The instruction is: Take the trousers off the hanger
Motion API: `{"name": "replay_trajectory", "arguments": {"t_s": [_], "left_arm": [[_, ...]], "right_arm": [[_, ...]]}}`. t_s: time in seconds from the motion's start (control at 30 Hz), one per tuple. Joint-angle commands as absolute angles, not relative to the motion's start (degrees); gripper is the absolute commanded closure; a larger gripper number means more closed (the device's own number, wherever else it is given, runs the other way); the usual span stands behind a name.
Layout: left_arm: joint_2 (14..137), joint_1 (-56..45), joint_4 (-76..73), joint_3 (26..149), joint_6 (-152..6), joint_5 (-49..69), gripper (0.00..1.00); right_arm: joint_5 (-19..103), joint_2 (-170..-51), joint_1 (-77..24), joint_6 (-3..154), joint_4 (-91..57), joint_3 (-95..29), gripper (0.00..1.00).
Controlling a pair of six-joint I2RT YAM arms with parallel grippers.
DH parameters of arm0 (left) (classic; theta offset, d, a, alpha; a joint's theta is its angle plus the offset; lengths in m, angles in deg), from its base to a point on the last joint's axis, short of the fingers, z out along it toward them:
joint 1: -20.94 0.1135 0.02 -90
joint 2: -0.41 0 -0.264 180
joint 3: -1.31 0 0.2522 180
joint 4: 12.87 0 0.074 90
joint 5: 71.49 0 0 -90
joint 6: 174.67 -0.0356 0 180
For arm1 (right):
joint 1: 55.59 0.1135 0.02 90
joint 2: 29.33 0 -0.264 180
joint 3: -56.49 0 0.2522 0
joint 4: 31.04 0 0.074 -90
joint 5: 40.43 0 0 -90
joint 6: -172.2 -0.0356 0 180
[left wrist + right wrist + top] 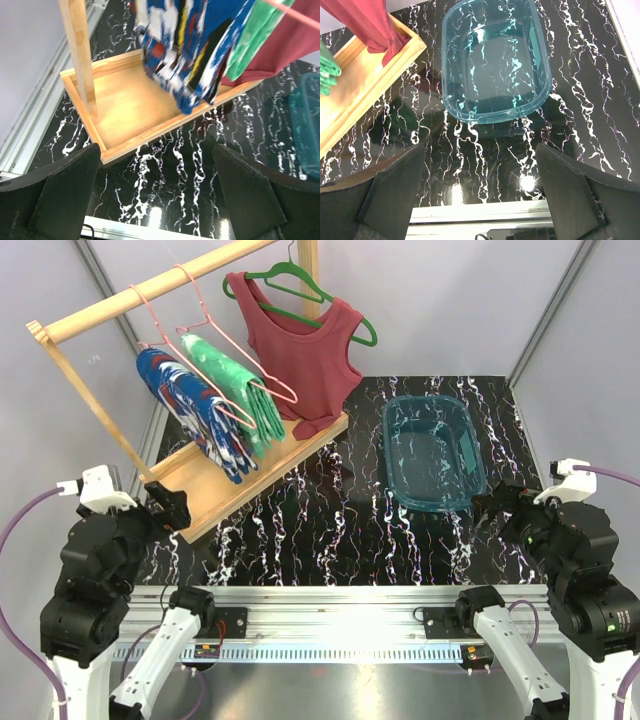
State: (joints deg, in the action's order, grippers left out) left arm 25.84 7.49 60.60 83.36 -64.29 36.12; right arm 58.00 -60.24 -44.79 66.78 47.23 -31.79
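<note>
Your black two-finger left gripper (166, 506) sits near left, wrist tilted down toward the far side, jaws spread wide, empty. Your black two-finger right gripper (497, 502) mirrors it near right, equally wide.

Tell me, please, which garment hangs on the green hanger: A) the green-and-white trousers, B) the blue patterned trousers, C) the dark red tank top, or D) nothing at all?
C: the dark red tank top hangs from the green hanger, while the blue patterned trousers and green-and-white trousers drape over pink wire hangers.
</note>
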Motion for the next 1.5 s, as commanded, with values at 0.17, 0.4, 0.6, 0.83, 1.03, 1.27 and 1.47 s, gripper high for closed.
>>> {"name": "replay_trajectory", "arguments": {"t_s": [0.17, 0.4, 0.6, 0.83, 1.03, 1.27, 1.47], "left_arm": [[34.3, 7.2, 57.6, 97.1, -64.0, 29.2, 0.01], [45.3, 7.2, 55.0, 104.8, -62.1, 32.1, 0.01], [53.5, 7.2, 50.7, 108.4, -62.6, 35.5, 0.01], [60.0, 7.2, 44.2, 112.2, -61.3, 33.7, 0.01], [62.6, 7.2, 40.9, 113.4, -60.9, 33.8, 0.01], [70.2, 7.2, 41.4, 116.7, -60.1, 37.0, 0.07], [74.7, 7.1, 48.1, 121.0, -60.6, 46.3, 0.25]], "right_arm": [[55.6, -62.3, -44.4, 66.5, 43.8, -29.7, 0.00], [51.6, -63.3, -44.4, 65.1, 41.6, -28.2, 0.01], [50.6, -63.9, -44.5, 64.6, 40.9, -26.7, 0.01], [49.8, -64.2, -44.4, 64.4, 40.5, -25.6, 0.01], [47.7, -64.7, -44.4, 63.9, 40.0, -25.2, 0.01], [46.1, -65.2, -44.4, 63.1, 39.1, -24.7, 0.01], [45.8, -65.4, -44.4, 63.0, 38.8, -23.7, 0.01]]}}
